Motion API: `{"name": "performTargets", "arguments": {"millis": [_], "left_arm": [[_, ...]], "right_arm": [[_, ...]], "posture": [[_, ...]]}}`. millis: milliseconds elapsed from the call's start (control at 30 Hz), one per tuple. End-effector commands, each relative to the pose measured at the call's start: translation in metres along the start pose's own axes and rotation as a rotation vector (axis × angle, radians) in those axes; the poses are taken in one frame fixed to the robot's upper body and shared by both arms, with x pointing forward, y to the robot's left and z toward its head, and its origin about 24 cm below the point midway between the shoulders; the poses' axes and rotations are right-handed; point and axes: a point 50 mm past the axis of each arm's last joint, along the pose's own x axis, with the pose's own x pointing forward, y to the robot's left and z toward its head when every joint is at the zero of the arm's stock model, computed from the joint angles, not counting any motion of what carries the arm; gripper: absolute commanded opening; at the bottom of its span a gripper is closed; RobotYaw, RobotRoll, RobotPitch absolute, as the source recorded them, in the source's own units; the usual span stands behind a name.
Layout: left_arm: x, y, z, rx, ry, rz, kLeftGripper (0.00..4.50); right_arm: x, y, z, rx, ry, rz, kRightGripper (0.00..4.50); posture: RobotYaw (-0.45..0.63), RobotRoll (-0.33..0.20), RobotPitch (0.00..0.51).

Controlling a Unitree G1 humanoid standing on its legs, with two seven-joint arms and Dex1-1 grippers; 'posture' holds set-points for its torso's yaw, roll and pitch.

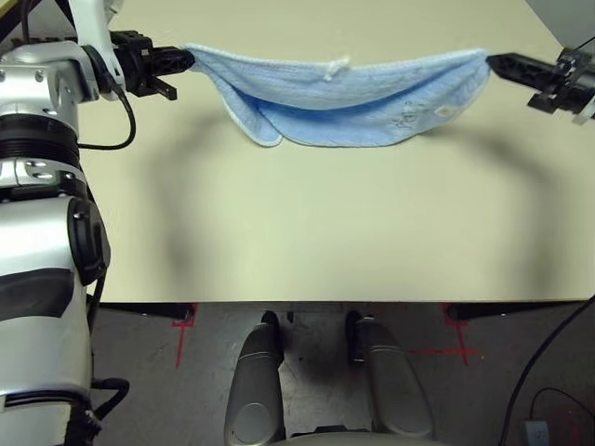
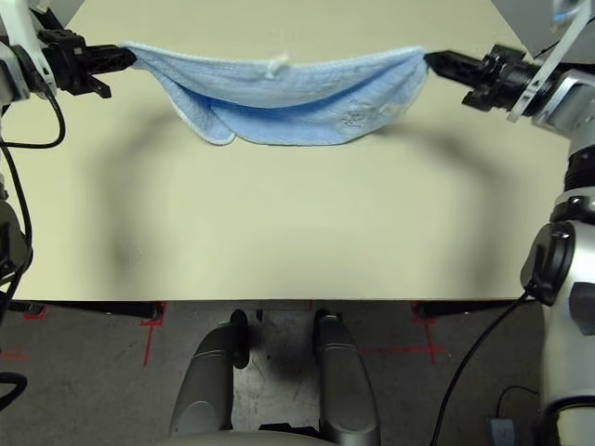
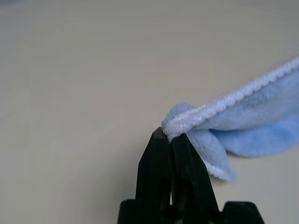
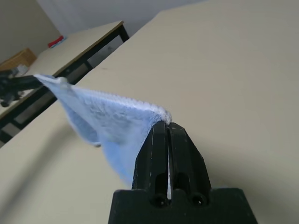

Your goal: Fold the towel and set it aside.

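Blue towel (image 1: 339, 98) hangs doubled over the desk (image 1: 307, 232), stretched between both grippers. Left gripper (image 1: 189, 59) and right gripper (image 2: 429, 60) each have jaws clamped on a corner. Risk: shallow pinch on the edging; more tension could pull a corner free.

A beige table (image 1: 307, 232) stands on grey floor (image 1: 483, 372) with red tape marks (image 1: 181, 325); another table (image 4: 70, 51) nearby.

A beige table (image 1: 307, 232) fills the frame's middle, red floor tape (image 1: 181, 327) and cables (image 1: 544, 367) below it.
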Motion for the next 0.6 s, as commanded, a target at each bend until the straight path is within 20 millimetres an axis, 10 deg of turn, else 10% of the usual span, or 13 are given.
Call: {"name": "performTargets", "arguments": {"millis": [33,200,467,600], "left_arm": [[-0.005,0.01,-0.013,-0.017,0.06,0.082,0.03],[0.004,0.017,-0.018,0.031,0.031,0.309,0.03],[-0.008,0.016,0.049,-0.051,-0.701,0.548,0.03],[0.012,0.008,-0.001,0.109,-0.329,0.35,0.03]], "right_arm": [[0.007,-0.006,-0.01,-0.033,0.083,-0.075,0.0],[0.035,-0.012,-0.003,-0.291,0.028,-0.302,0.0],[0.036,0.011,0.053,-0.447,-0.615,-0.33,0.0],[0.035,-0.002,0.021,-0.398,-0.407,-0.25,0.0]], "posture": [[-0.06,0.0,0.274],[-0.06,0.0,0.273],[-0.05,0.0,0.276],[-0.06,0.0,0.276]]}}
